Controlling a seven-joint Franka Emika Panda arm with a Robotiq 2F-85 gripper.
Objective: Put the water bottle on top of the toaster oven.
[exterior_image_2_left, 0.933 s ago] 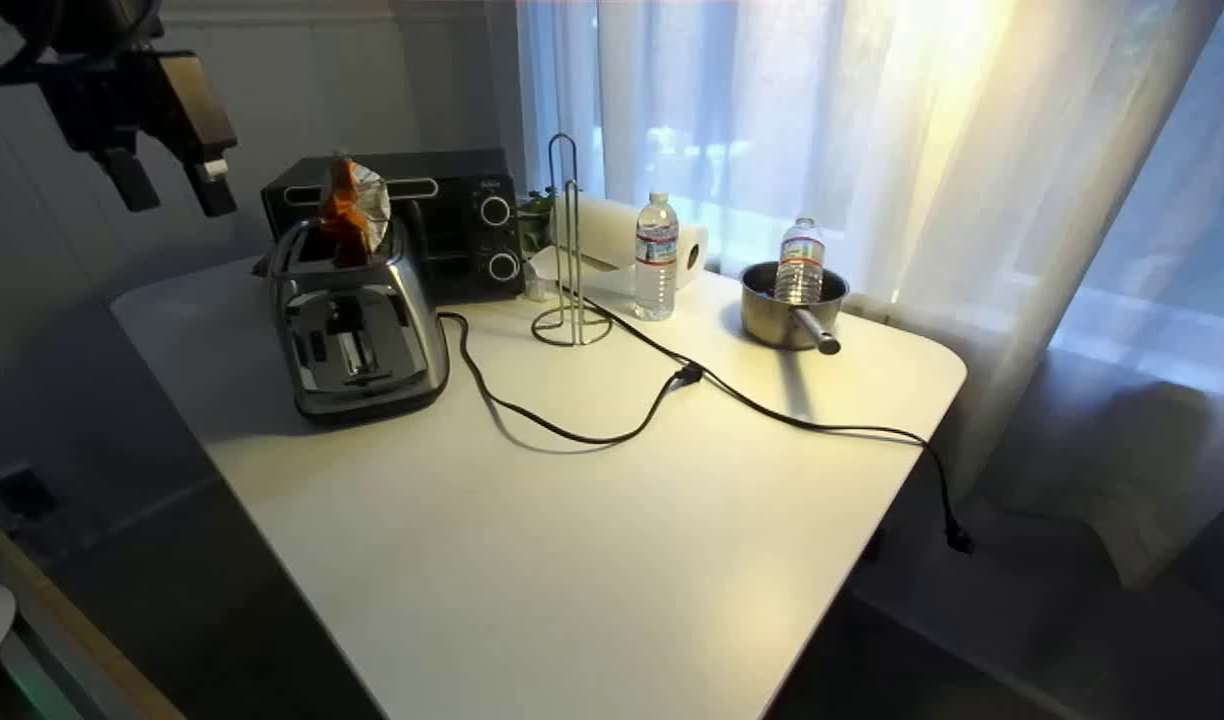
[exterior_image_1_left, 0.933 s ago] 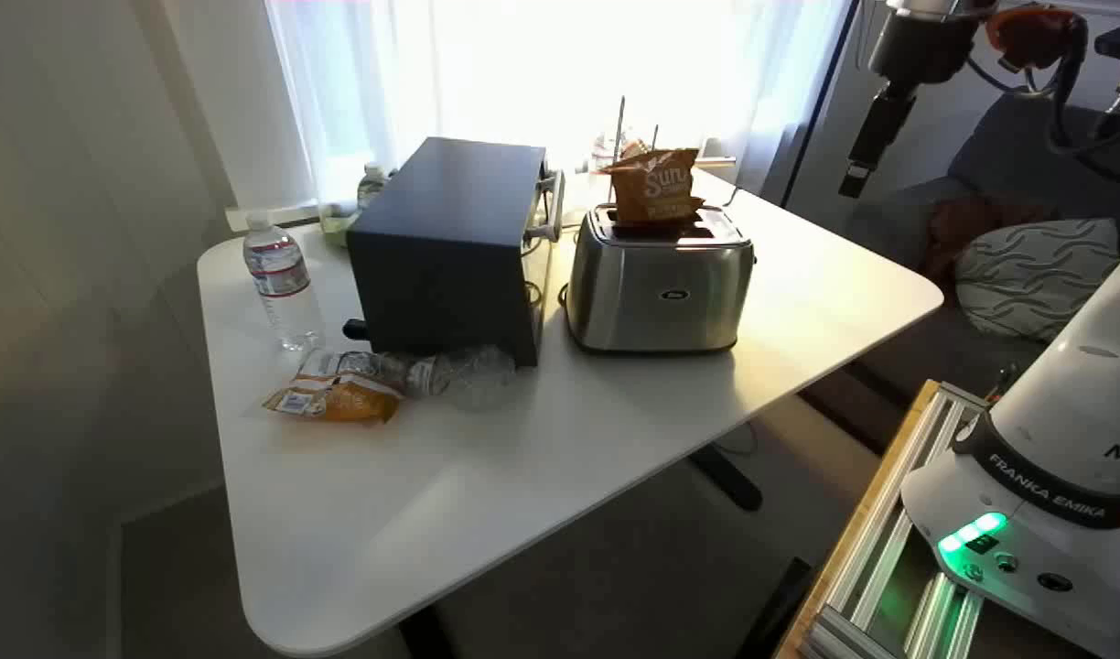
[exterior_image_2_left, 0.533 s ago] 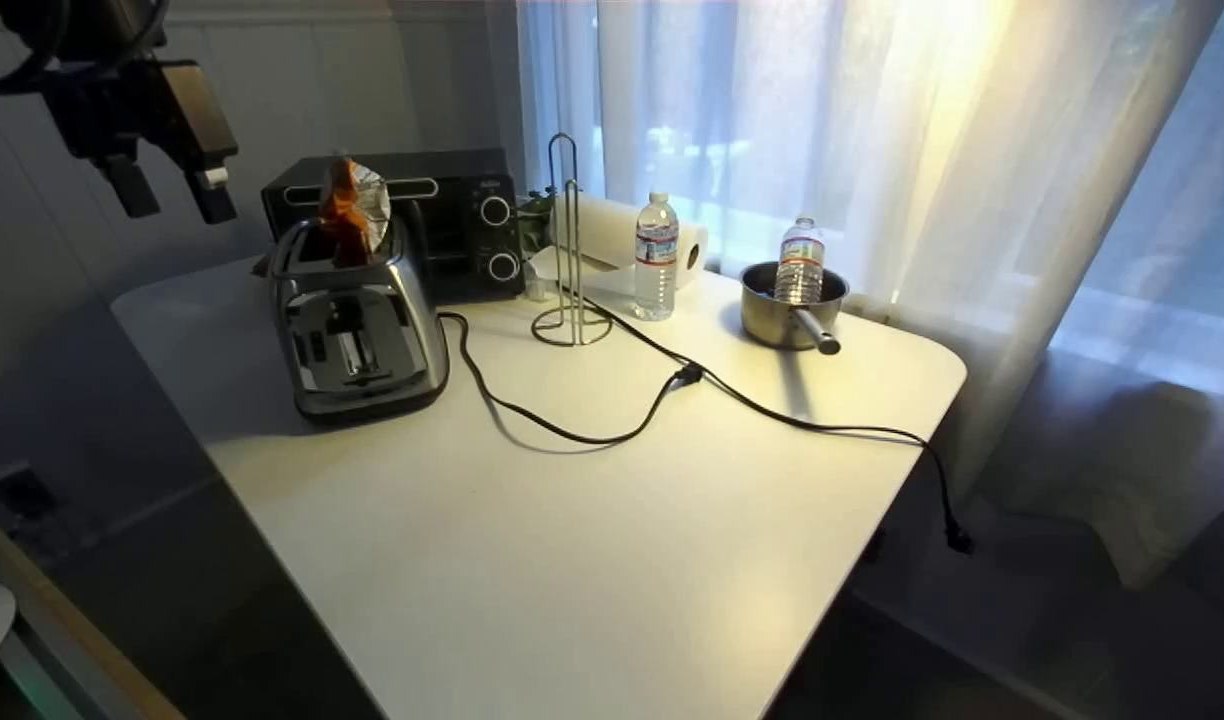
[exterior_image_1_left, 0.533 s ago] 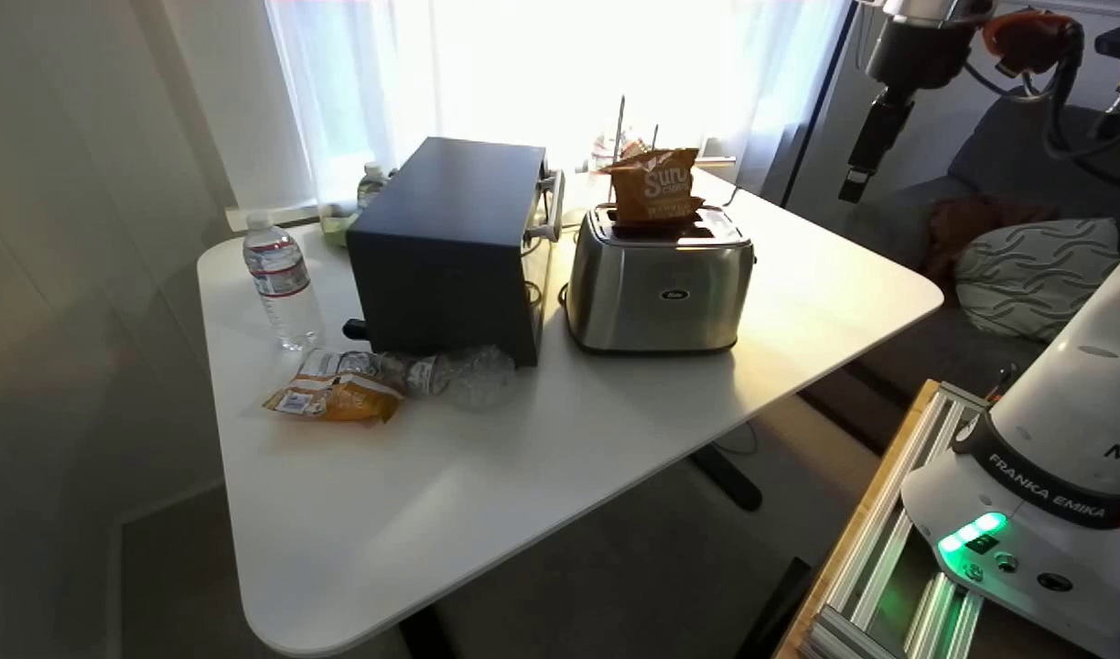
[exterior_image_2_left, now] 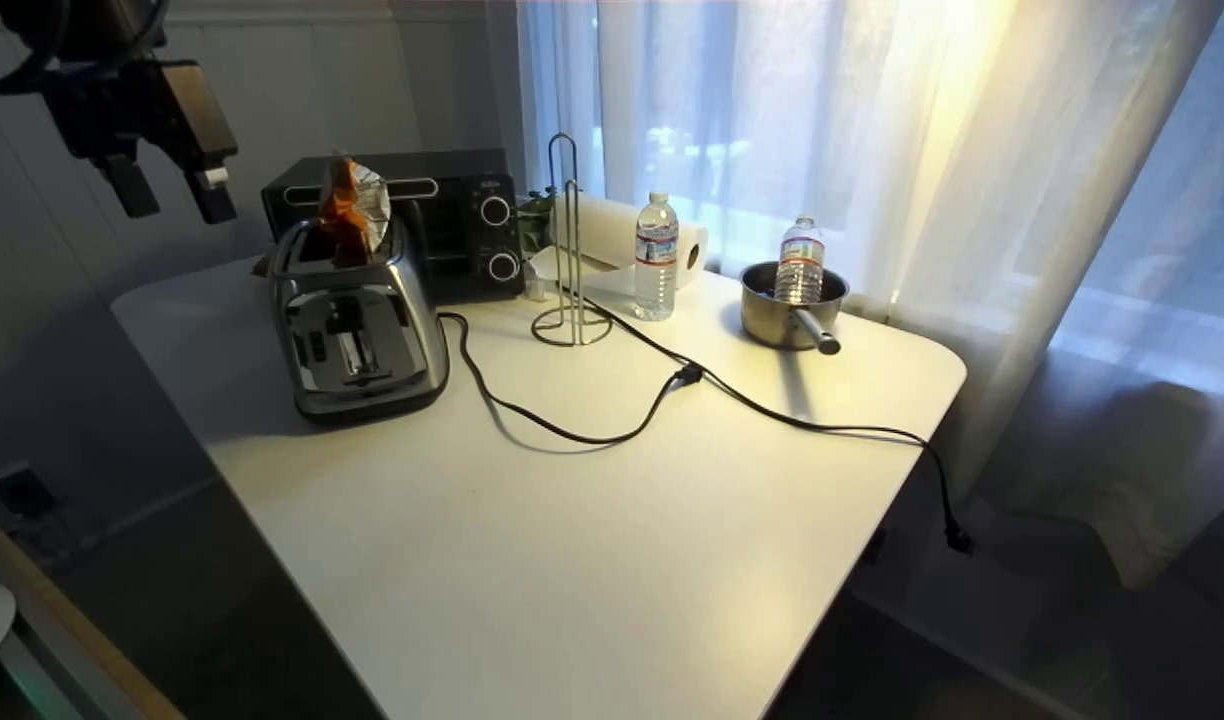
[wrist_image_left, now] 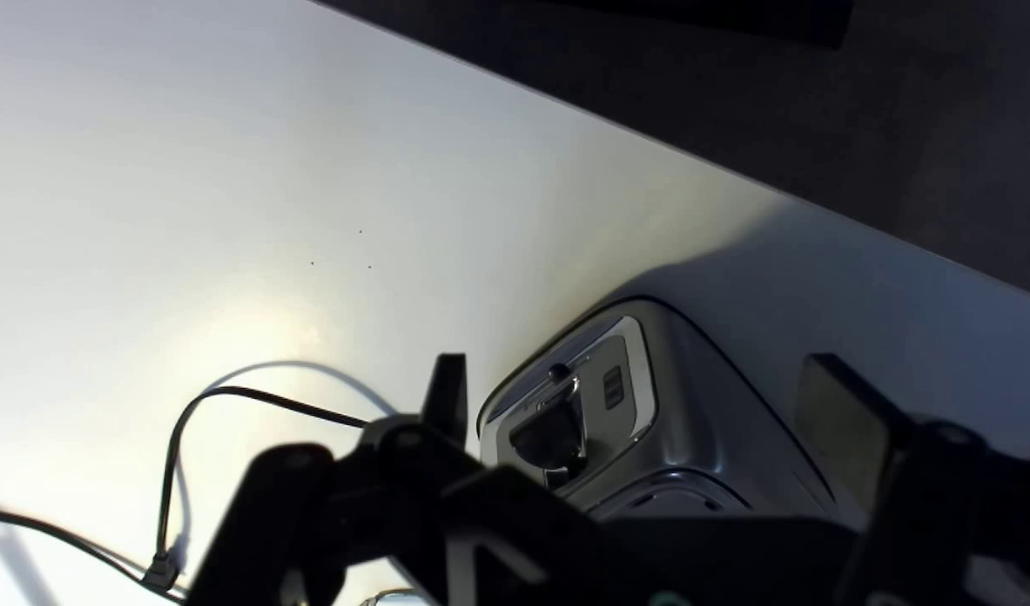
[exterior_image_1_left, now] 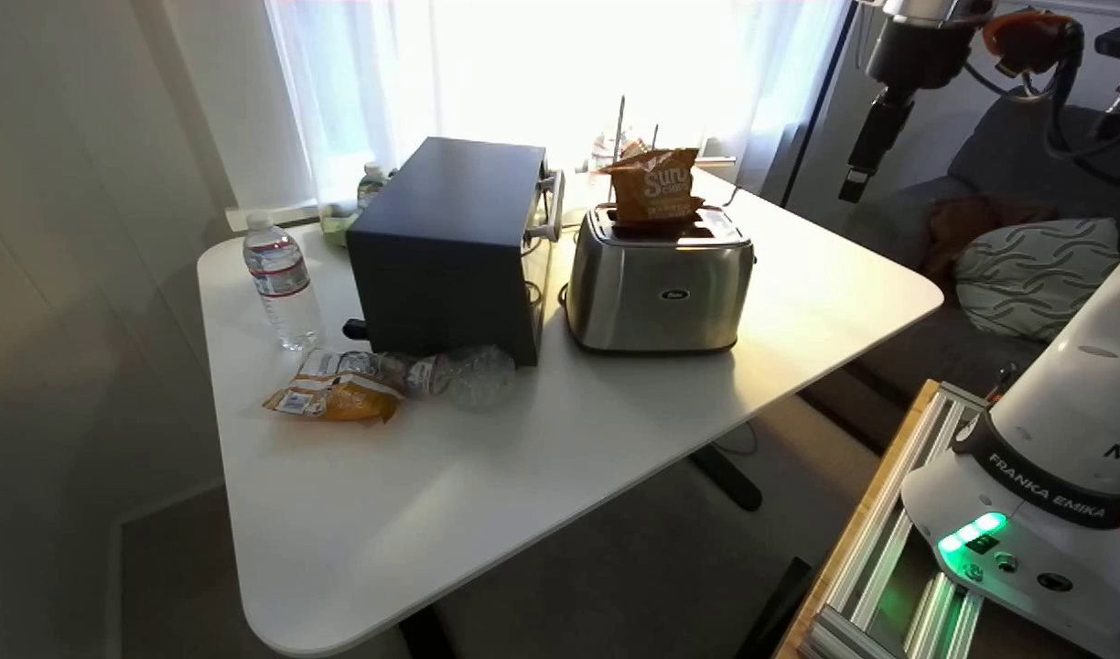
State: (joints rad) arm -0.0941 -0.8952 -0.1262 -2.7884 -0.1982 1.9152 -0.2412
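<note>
Gripper point(exterior_image_2_left: 179, 212) hangs upper left in an exterior view, fingers apart; water bottle point(exterior_image_2_left: 656, 262) stands right of toaster oven point(exterior_image_2_left: 457, 222).

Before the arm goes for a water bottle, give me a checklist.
1. Gripper open, holding nothing: ok.
2. Target settled: cannot tell; one bottle stands at the back of the toaster oven, a second bottle by the paper towel roll.
3. Gripper lined up on a bottle: not ok; the wrist view shows the silver toaster.
4. Toaster oven's top flat: ok.
5. Route past the orange bag: cannot tell; it sticks up from the silver toaster.
</note>
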